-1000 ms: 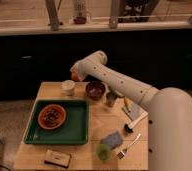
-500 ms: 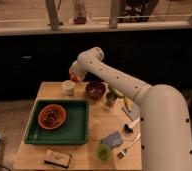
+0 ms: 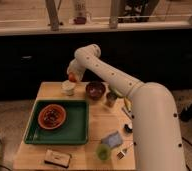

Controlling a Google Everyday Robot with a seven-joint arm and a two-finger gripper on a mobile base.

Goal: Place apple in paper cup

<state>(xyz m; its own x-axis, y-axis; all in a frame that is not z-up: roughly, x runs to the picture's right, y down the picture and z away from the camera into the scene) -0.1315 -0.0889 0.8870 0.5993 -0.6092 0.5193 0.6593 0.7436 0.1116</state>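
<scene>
Hand [image 3: 72,76] holds small red-orange apple [image 3: 72,78], seemingly just above paper cup [image 3: 68,88].

The table [image 3: 101,127] looks like pale matt wood, the tray [image 3: 79,131] like green plastic; the gripper [image 3: 71,76], upper left of centre, has a smooth white shell.

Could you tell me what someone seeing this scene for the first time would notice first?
Most striking is the big white arm sweeping from the lower right to the table's far left corner, where the gripper holds the apple just above the paper cup. Next comes the green tray at the left, carrying an orange bowl, with a dark maroon bowl behind it.
</scene>
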